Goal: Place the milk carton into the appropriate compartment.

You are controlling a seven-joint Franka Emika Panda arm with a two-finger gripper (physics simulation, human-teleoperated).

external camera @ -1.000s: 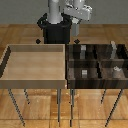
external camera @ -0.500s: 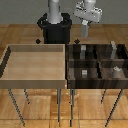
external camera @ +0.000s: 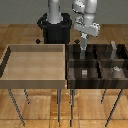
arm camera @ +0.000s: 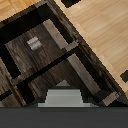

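Pincer (external camera: 83,44) closed on carton (external camera: 83,47), held upright, long axis vertical, directly under wrist. Carton hangs above back compartment of dark divided bin (external camera: 95,82), nearest light tray (external camera: 34,70). Judgement: straight descent, then release.

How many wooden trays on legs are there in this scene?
2. A light undivided tray at the exterior view's left; a dark tray split into compartments right beside it, at the right. The gripper holds the milk carton over the dark tray. None seems hidden.
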